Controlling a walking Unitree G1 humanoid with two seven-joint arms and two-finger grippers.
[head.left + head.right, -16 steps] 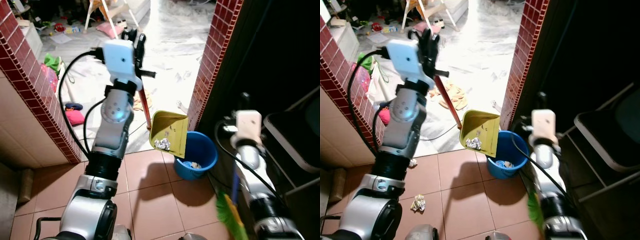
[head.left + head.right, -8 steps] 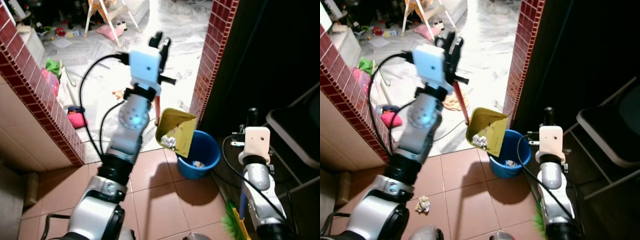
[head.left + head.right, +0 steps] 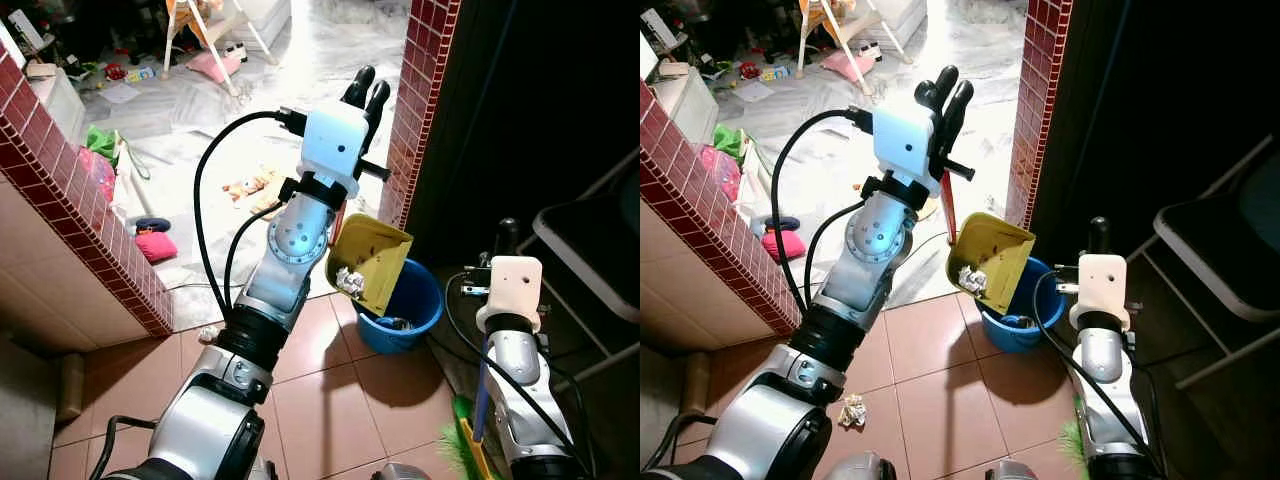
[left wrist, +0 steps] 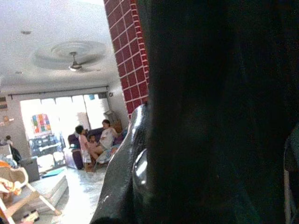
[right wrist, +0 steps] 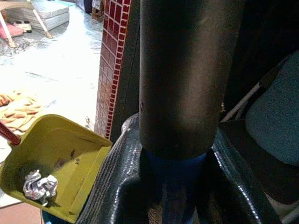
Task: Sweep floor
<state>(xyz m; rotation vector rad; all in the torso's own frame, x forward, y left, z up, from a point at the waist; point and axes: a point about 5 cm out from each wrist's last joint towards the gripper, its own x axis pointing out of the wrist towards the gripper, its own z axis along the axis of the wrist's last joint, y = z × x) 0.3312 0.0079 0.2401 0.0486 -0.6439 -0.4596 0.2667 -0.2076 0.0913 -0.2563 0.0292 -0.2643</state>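
- Left tool (image 3: 945, 92) raised high at about 12 o'clock in the head views, fingers clenched on the red handle (image 3: 949, 215) of the yellow dustpan (image 3: 990, 262).
- Dustpan tilted, open mouth facing down toward 5 o'clock, hanging just over the near-left rim of the blue bucket (image 3: 1025, 320).
- Crumpled foil-like paper ball (image 3: 973, 281) and a few small scraps sit in the low corner of the dustpan, away from its lip.
- Bucket stands on the terracotta tile floor (image 3: 930, 380) at the foot of the red brick pillar (image 3: 1032, 110); some white trash already inside it.
- Right tool (image 5: 175, 154) at about 3 o'clock, fingers grasping the blue broom handle (image 3: 482, 392); dark upper shaft runs up between the fingers in the right wrist view.
- Green broom bristles (image 3: 460, 450) at the bottom edge, beside the right arm.
- One more crumpled paper scrap (image 3: 851, 410) lies on the tiles at 7 o'clock, near the left arm's base, well apart from the bucket.
- Beyond the doorway at 11 o'clock: pale marble floor littered with toys, cloth and a pink cushion (image 3: 155, 245).
- Dark folding chair (image 3: 1220, 260) at 3 o'clock.
- Left wrist view mostly dark finger; far behind it, people sit on a sofa (image 4: 96, 144) under a ceiling fan (image 4: 72, 65).
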